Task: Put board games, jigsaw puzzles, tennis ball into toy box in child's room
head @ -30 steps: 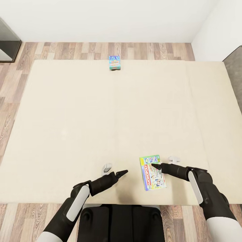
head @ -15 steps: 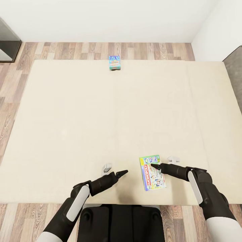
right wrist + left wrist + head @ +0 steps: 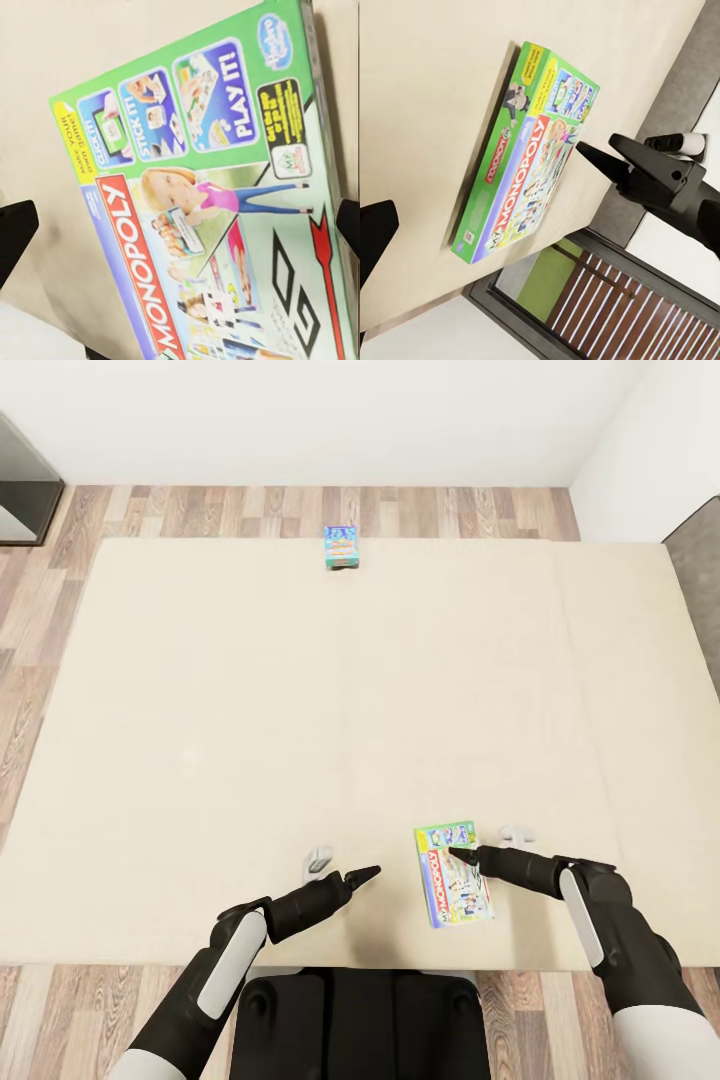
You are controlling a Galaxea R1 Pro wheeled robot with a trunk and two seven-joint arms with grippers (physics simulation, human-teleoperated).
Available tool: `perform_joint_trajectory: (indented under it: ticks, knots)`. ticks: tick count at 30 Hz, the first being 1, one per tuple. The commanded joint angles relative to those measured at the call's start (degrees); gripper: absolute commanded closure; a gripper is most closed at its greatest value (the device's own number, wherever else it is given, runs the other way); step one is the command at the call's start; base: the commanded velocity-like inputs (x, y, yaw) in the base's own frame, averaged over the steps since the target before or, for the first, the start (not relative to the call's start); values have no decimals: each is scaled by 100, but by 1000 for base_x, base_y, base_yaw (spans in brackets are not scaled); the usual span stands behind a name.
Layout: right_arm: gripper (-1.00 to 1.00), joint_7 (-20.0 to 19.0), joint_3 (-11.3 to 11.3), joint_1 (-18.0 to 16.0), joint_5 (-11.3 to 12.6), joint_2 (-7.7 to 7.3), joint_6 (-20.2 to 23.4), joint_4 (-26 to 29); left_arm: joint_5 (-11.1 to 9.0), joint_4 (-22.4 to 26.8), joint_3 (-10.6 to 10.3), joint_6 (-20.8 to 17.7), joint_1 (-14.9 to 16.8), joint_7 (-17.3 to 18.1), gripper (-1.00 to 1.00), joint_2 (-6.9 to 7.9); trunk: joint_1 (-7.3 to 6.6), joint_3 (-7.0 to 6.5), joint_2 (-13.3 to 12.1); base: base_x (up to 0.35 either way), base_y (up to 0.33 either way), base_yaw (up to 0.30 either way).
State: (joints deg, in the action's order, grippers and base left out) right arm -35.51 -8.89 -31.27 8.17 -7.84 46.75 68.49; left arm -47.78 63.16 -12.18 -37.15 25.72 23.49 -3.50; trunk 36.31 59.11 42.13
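Right gripper over the upper part of the Monopoly box, fingers spread wide to either side of the lid in the right wrist view; contact not clear. Box lies flat near the bed's near edge. Left gripper just left of it, state unclear. Blue game box at far edge.
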Motion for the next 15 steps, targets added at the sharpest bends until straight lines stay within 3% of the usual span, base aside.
perform_joint_trajectory:
  ticks: [1, 15]
  knots:
    - [-100, 5, -10, -3, 40, -5, 44, 12, -30, 2, 5, -38, 2, -2, -100, -2, 1, 3, 4, 0, 0, 0]
    - [-100, -5, -44, -2, 25, -37, 44, 306, -30, 3, 5, -38, 0, -2, -100, -2, 1, 3, 4, 0, 0, 0]
